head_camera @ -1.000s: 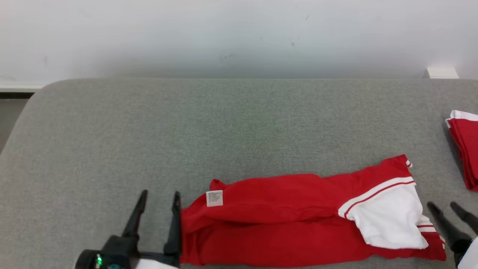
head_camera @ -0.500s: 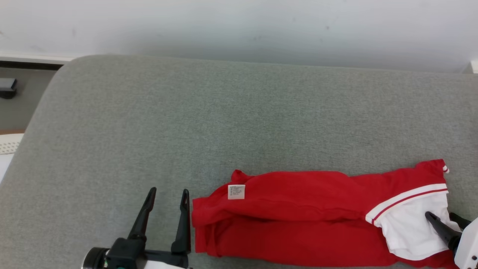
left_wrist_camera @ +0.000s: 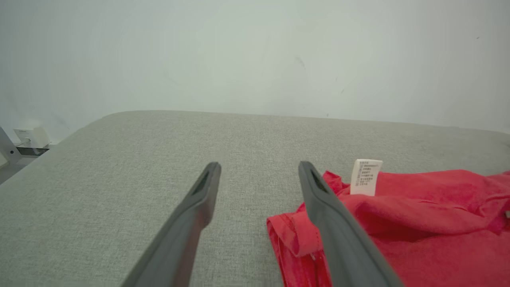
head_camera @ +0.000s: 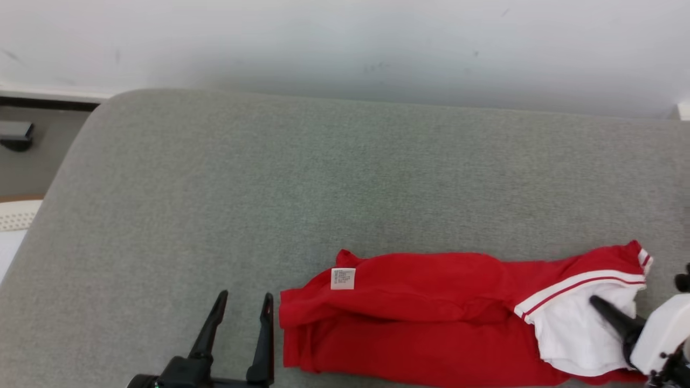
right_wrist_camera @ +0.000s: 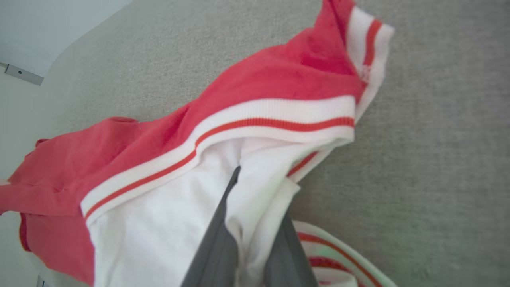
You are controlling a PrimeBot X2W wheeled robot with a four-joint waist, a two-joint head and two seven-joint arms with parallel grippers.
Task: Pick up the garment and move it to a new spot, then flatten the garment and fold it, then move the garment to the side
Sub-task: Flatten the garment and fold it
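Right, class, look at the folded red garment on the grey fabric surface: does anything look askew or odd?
Yes. The red and white garment is folded unevenly: its layers are rumpled, the care label pokes out at its left end, and the white panel bunches up at the right end where the right gripper pinches it.

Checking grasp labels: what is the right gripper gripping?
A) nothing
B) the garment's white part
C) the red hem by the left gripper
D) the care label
B: the right wrist view shows the right gripper pinching a white fold of the garment.
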